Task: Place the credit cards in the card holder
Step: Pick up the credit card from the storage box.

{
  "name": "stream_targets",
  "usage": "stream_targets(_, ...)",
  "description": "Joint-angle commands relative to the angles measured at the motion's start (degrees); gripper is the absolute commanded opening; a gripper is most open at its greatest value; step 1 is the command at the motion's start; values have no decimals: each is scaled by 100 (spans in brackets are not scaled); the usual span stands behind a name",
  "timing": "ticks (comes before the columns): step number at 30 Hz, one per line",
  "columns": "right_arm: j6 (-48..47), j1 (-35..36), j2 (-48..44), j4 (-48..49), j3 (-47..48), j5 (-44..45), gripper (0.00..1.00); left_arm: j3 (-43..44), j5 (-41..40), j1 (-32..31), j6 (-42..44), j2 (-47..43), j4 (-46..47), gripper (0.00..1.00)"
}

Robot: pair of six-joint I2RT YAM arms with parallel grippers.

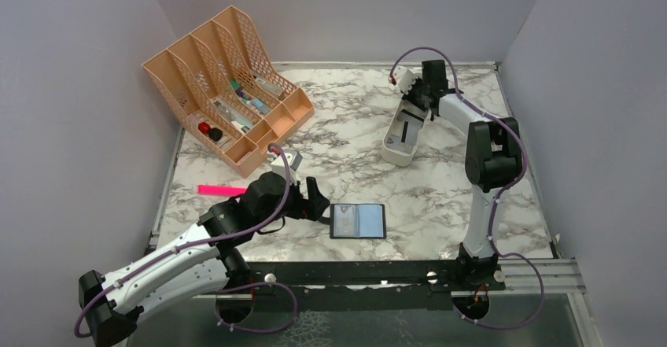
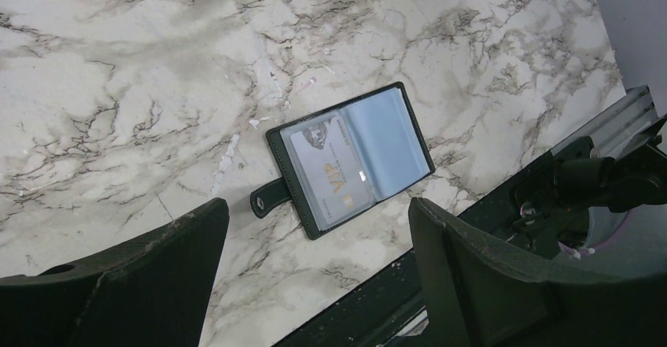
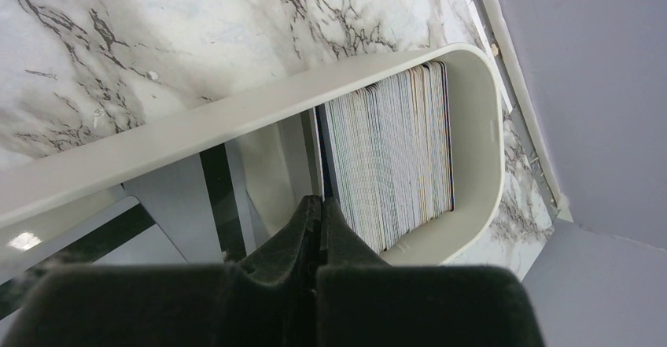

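My marble-patterned table [image 1: 440,190] carries 4 things. A peach mesh organiser [image 1: 228,79] sits skewed at the far left corner. A pink marker [image 1: 220,190] lies near the left edge. The black card holder [image 1: 359,221] lies open and flat by the near edge, about midway. A white oblong tray [image 1: 401,138] rests toward the far right corner.

Open marble [image 2: 157,87] lies all around the card holder [image 2: 350,158]; the white tray [image 3: 480,150] walls in the packed credit cards [image 3: 393,158].
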Motion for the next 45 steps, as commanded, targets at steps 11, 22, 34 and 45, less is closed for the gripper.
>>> stream_targets(11,446,-72,-663,-364,293,-376,1,31,-14,10,-2,-54,64,88)
stream_targets(22,963,-62,-752,-573,377,-620,1,-50,66,8,-136,-231,71,88)
stream_targets(34,564,-62,-411,-477,478,-490,9,-42,79,9,-141,-259,64,88)
stream_targets(45,1009,-62,-452,-962,818,-928,1,-61,65,11,-103,-204,74,88)
